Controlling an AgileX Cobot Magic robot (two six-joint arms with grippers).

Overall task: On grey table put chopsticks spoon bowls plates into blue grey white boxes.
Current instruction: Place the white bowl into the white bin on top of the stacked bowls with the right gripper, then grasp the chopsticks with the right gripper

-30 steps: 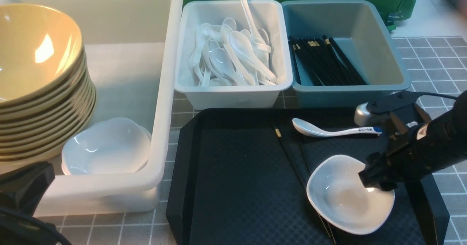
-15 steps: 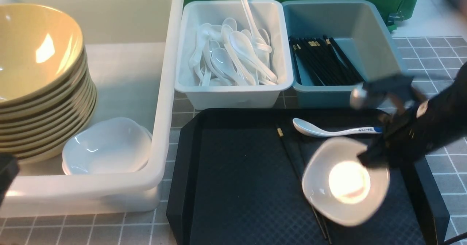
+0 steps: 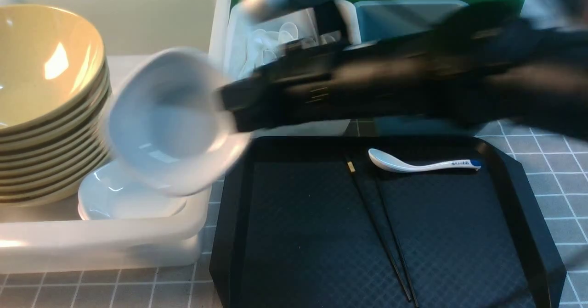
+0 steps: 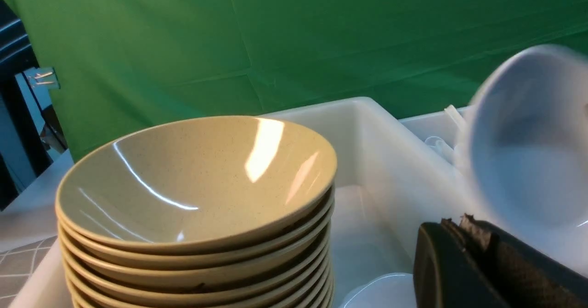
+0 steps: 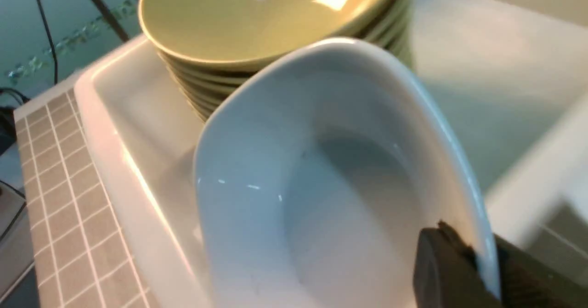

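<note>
Clamping one plate, the right hand hangs over the tub; one spoon, two chopsticks lie on the tray.

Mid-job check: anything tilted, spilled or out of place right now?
Only the small glossy white squarish plate: it hangs steeply tilted, gripped at its rim by the right fingers, over the large translucent white tub, above the white plates stacked there. It's blurred; no spill or damage visible.
</note>
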